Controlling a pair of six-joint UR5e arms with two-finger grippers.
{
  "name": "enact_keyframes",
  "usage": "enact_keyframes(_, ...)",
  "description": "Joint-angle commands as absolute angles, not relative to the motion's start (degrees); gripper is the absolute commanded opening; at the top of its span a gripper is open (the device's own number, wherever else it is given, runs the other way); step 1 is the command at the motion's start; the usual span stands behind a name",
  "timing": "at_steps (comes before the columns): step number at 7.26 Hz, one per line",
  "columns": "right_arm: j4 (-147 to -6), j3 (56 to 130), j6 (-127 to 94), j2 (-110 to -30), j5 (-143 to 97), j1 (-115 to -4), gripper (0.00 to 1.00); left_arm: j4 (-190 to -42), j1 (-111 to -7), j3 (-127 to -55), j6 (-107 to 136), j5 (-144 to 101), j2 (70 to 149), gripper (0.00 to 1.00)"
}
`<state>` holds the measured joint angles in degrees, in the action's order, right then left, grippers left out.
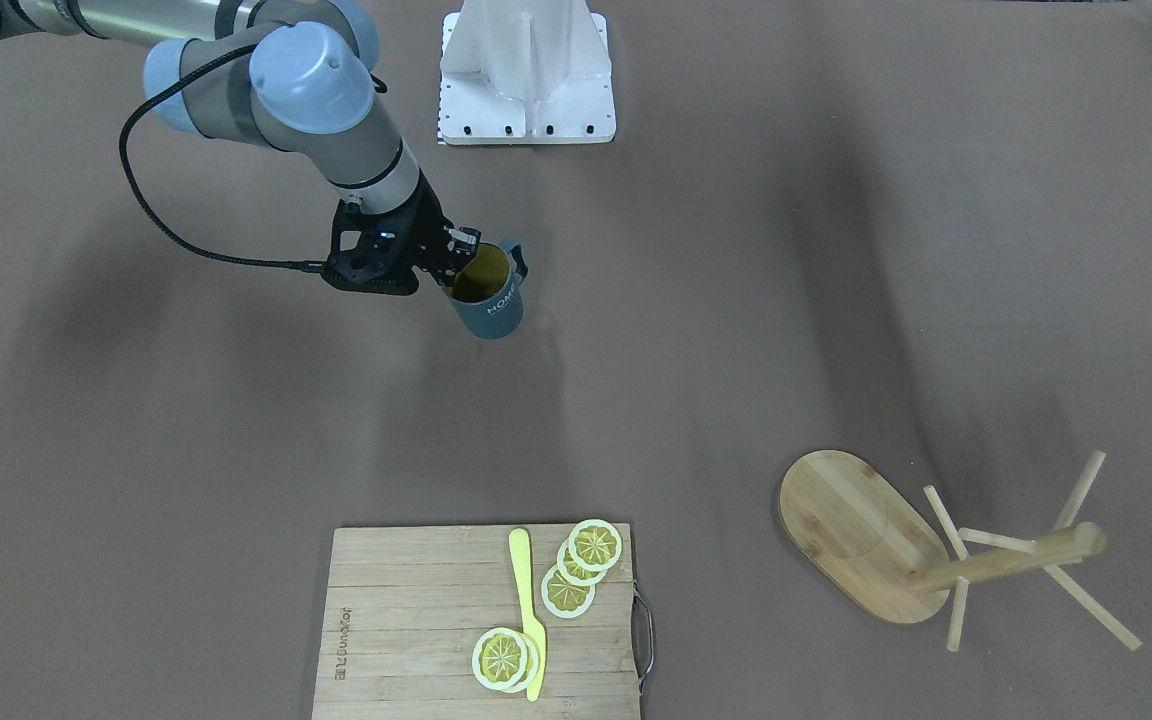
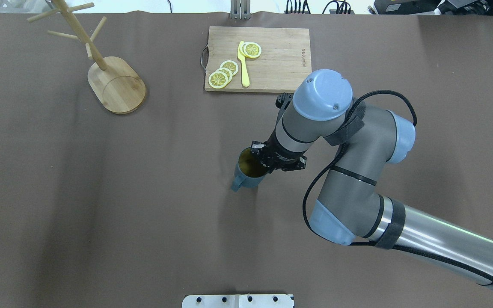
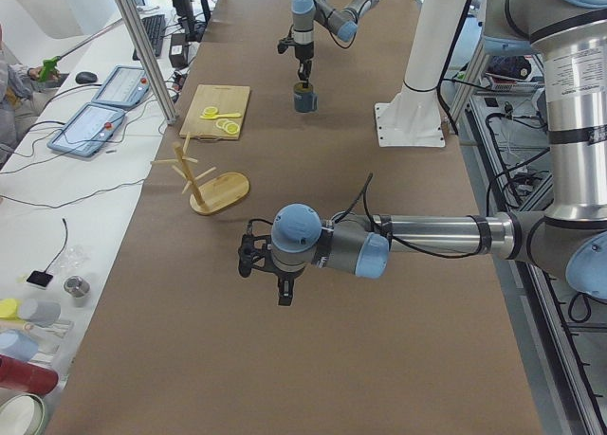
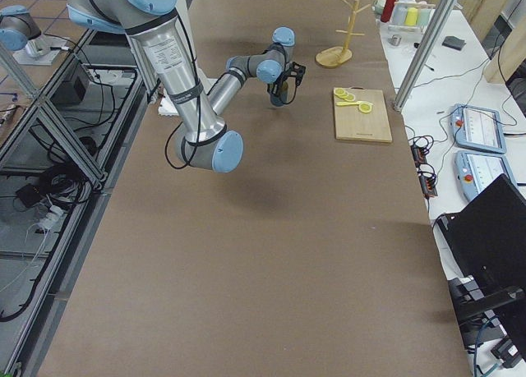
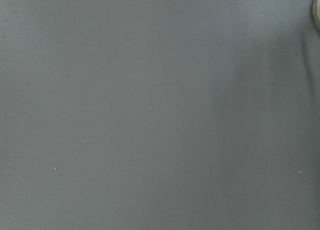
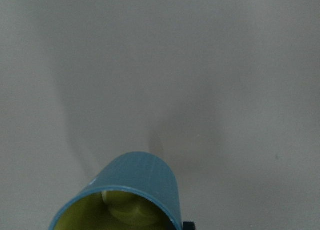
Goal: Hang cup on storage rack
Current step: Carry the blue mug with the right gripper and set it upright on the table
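The dark teal cup (image 1: 491, 310) with a yellow inside is held near the middle of the table, its handle (image 1: 516, 258) turned towards the robot's base. My right gripper (image 1: 458, 262) is shut on its rim, one finger inside and one outside. The cup also shows in the overhead view (image 2: 246, 179) and in the right wrist view (image 6: 145, 172). I cannot tell whether its bottom touches the table. The bamboo storage rack (image 1: 866, 540) stands far off on my left side, its pegs (image 1: 1076, 495) bare. My left gripper (image 3: 281, 291) hangs over bare table, and I cannot tell if it is open or shut.
A wooden cutting board (image 1: 416, 620) with lemon slices (image 1: 576, 565) and a yellow knife (image 1: 528, 610) lies at the table's far edge. A white mount base (image 1: 526, 100) sits at the robot's side. Brown table surface lies between cup and rack.
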<state>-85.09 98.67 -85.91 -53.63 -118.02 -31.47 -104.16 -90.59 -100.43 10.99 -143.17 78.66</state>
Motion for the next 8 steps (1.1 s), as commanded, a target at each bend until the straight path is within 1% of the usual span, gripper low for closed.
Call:
enact_keyframes(1,-85.25,97.82,-91.21,-52.21,-117.42,-29.54,0.00,-104.06,-90.61,-100.37,10.99,-143.17,78.66,0.98)
enact_keyframes(2,-85.25,97.74,-91.75,-52.21,-116.46,-29.01,0.00,-104.15,-90.62,-100.55,10.99,-143.26,78.66,0.98)
enact_keyframes(3,-85.17,97.39,-91.76,-52.03,-115.76,-28.66,0.09,-104.24,-90.62,-100.63,10.99,-143.26,78.40,0.98)
enact_keyframes(4,-85.17,95.82,-91.76,-50.81,-115.67,-28.48,0.24,-104.33,-90.62,-100.55,10.99,-143.26,78.31,0.98)
enact_keyframes(5,-85.17,93.89,-91.76,-49.84,-115.66,-28.30,0.42,-104.24,-90.53,-100.46,10.99,-143.26,78.48,0.98)
enact_keyframes(6,-85.17,94.30,-91.67,-49.49,-115.75,-28.39,0.58,-103.98,-90.53,-100.46,11.07,-143.26,78.75,0.98)
enact_keyframes(7,-85.25,95.26,-91.67,-48.79,-115.93,-28.65,0.99,-104.58,-90.53,-100.89,11.94,-143.52,78.75,0.98)
enact_keyframes(8,-85.43,97.01,-91.41,-49.30,-117.93,-30.91,1.00,-105.63,-90.27,-101.33,12.82,-146.92,79.53,0.98)
